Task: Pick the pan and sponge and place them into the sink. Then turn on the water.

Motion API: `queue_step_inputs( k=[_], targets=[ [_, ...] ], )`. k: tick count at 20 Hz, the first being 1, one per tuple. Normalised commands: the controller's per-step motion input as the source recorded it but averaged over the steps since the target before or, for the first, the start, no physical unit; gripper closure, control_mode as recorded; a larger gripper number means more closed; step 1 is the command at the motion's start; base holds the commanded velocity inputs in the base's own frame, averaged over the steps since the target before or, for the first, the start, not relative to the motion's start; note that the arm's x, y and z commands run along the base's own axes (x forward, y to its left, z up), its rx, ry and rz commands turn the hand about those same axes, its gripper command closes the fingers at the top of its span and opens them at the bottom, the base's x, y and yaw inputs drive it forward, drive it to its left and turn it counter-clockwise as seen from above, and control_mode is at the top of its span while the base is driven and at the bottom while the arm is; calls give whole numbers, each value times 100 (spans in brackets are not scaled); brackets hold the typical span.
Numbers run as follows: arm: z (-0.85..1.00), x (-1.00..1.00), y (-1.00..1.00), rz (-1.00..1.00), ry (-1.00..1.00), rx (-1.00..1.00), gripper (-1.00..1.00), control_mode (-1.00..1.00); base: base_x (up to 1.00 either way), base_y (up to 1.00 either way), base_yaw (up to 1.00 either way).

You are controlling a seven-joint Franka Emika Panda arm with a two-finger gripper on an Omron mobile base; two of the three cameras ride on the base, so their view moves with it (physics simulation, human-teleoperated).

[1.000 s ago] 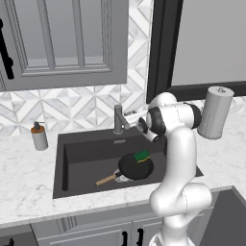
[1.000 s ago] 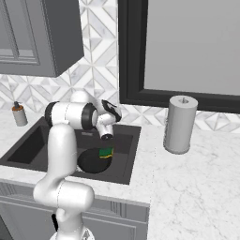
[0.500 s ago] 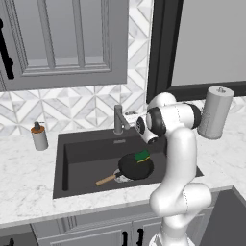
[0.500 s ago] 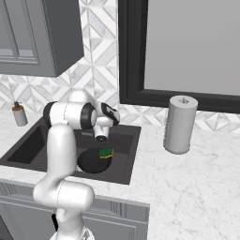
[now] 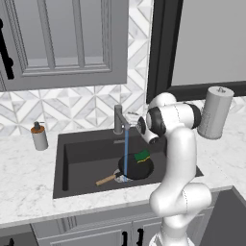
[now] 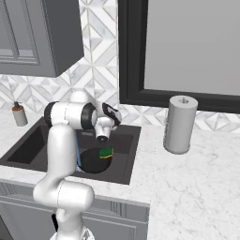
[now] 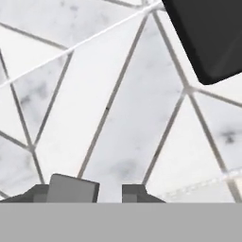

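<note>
The dark sink (image 5: 77, 153) holds the black pan (image 5: 137, 169), whose wooden handle points to the front left. On the pan's far right edge rests the green and yellow sponge (image 5: 142, 156) (image 6: 106, 152). A thin blue stream of water (image 5: 126, 153) (image 6: 78, 157) falls from the grey faucet (image 5: 118, 120) just beside the pan (image 6: 95, 162). My gripper (image 5: 134, 123) (image 6: 102, 136) hovers beside the faucet's top, above the sink's back edge. In the hand view my gripper (image 7: 111, 191) faces the tiled backsplash, its fingertips a little apart with the faucet's lever between them.
A grey soap dispenser (image 5: 39, 137) (image 6: 19, 115) stands on the marble counter left of the sink. A grey paper towel roll (image 5: 215, 113) (image 6: 180, 124) stands to the right. Cabinets hang above left, and a dark-framed window sits behind the arm.
The blue water stream now runs from the faucet, where none showed before. The hand has shifted slightly at the faucet and its jaws have narrowed.
</note>
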Motion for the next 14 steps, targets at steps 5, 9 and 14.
queue_step_inputs(
  k=[5,9,14],
  targets=[
    [-60,0,-100,0,19,26,100,-100,0,0,0],
    [-35,-10,-100,3,12,36,100,-100,0,0,0],
    [-6,-67,-100,8,0,51,100,-100,0,0,0]
  ],
)
